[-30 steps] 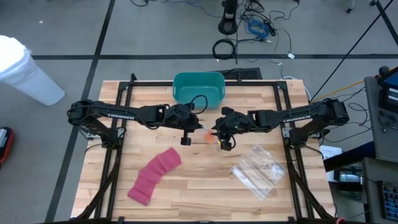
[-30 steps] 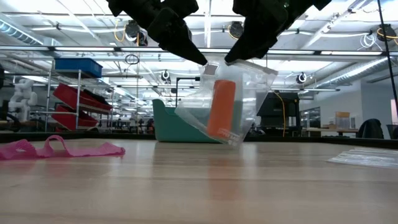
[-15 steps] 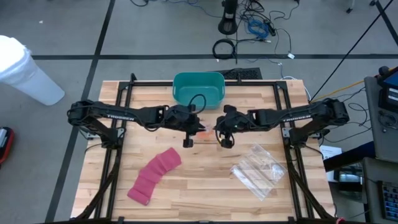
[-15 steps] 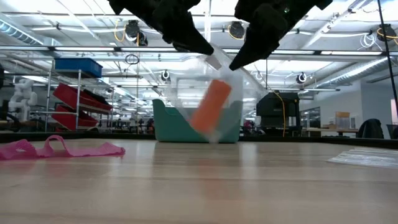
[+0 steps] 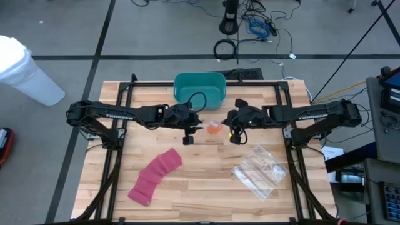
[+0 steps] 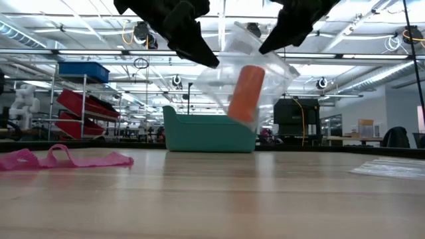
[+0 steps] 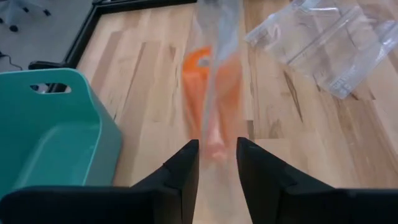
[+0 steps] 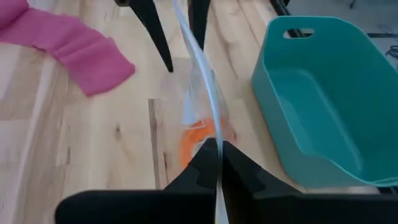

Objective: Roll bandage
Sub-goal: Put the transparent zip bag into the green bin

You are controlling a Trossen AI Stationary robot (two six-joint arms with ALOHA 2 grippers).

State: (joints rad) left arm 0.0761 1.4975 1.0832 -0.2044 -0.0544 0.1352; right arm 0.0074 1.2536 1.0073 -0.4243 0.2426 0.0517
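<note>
1. A pink bandage (image 5: 155,177) lies unrolled on the bench (image 5: 200,194), well left of my work.
2. My left fingers (image 7: 215,163) stand spread, the clear bag (image 6: 249,56) between them.
3. The orange roll (image 6: 244,91) hangs inside that bag, above the bench, in front of the teal bin (image 5: 199,89).
4. My right fingers (image 8: 217,163) are pressed together, pinching the bag's edge.
5. Empty clear bags (image 5: 259,170) lie at right.
</note>
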